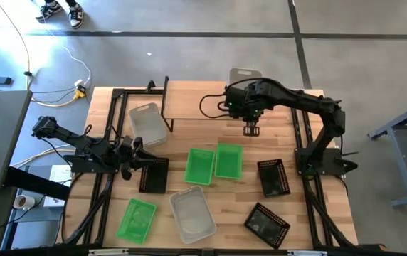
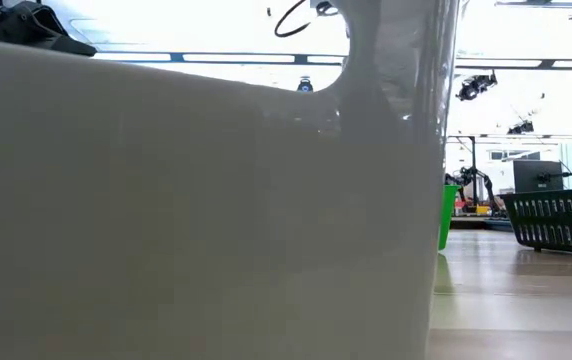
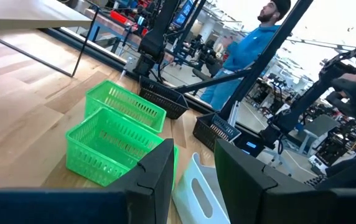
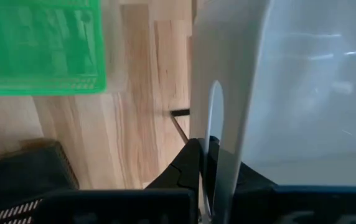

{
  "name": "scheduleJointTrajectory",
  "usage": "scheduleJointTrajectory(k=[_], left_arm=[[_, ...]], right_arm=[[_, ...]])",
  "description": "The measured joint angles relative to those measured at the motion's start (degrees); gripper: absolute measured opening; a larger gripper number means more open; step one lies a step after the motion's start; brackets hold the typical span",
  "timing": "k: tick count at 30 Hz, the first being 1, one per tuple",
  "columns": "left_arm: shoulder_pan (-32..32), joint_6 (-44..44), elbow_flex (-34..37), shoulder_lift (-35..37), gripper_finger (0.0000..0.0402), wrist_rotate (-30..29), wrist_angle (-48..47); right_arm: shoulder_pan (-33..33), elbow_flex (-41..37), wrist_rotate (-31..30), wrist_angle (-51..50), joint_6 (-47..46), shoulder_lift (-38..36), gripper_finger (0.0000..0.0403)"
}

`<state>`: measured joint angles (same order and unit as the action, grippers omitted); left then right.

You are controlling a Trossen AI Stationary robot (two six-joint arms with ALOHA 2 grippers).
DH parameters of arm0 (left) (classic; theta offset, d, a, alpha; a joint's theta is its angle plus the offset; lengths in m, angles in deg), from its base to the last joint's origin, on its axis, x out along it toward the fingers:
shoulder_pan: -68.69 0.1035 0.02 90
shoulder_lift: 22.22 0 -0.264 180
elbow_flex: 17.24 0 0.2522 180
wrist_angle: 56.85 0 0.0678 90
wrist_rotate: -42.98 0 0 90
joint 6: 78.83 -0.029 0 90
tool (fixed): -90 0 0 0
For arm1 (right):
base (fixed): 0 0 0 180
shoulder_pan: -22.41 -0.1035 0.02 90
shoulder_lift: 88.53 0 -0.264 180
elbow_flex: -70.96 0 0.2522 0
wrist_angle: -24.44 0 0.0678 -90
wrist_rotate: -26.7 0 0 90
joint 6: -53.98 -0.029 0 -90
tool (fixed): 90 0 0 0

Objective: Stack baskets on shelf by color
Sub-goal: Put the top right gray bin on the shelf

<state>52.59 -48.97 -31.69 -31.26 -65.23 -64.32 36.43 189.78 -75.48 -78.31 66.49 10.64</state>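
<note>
My right gripper (image 4: 204, 149) is shut on a whitish-clear basket (image 1: 245, 74) over the right end of the shelf (image 1: 196, 103). My left gripper (image 3: 193, 168) is open at the table's left (image 1: 136, 155), beside a black basket (image 1: 154, 175) and touching nothing I can see. Past its fingers stand two green baskets (image 3: 112, 140) and the end wall of a clear basket (image 3: 193, 193). On the table lie two more clear baskets (image 1: 146, 124) (image 1: 193, 213), three green ones (image 1: 200, 165) (image 1: 228, 160) (image 1: 136, 219) and two other black ones (image 1: 273, 176) (image 1: 266, 224). My right gripper pinches the clear basket's end wall beside its handle slot (image 4: 215, 121), one finger on each face of the wall. The fingers come from above, pointing down. The table shows well below the basket; whether its bottom touches the shelf is hidden by the arm and the basket itself.
The near clear basket's wall (image 2: 196, 200) fills most of the low view. The shelf's black leg (image 4: 178, 115) shows beneath the held basket. A person in blue (image 3: 246, 50) stands beyond the table, and feet (image 1: 61, 11) show on the floor at its far side.
</note>
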Motion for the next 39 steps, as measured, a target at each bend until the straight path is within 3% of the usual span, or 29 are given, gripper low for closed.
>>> scheduleJointTrajectory(k=[6, 11, 39], left_arm=[[0.00, 0.05, 0.00, 0.00, 0.0106, 0.01, 0.00], [-0.01, 0.11, 0.00, 0.00, 0.0106, 0.02, -0.08], [-0.02, -0.01, -0.02, 0.00, 0.0106, 0.02, -0.45]], right_arm=[[0.04, -1.59, 1.25, 1.44, 0.44, 0.93, 0.0000], [0.04, -3.80, -1.53, 2.62, -0.57, 1.53, 0.0000], [1.37, -3.96, -3.72, 5.83, 2.12, 3.64, 0.0006]])
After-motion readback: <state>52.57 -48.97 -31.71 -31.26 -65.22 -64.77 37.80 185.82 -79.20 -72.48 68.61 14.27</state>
